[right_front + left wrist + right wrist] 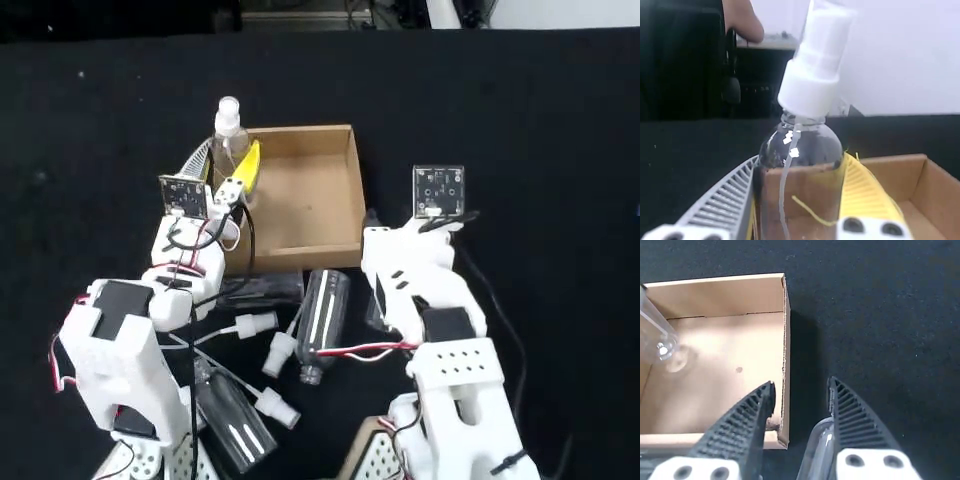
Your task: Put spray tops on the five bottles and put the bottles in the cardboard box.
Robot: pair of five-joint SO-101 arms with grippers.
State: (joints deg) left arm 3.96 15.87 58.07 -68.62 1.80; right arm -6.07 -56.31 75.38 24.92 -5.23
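So, barely started: left gripper (pixel 226 165) is clamped on one capped bottle (pixel 800 150), holding it over the cardboard box's (pixel 352 190) far left corner, not dropped in yet. Right gripper (pixel 800 395) hangs jaws apart by the box's near right corner. At least two uncapped bottles (pixel 325 318) and loose spray tops (pixel 256 325) lie toward the table's (pixel 520 120) near edge.

black table (pixel 540 130): cardboard box (pixel 310 205), bottle (pixel 325 312) lying beside it, second bottle (pixel 235 425) nearer, loose spray tops (pixel 252 325) between.
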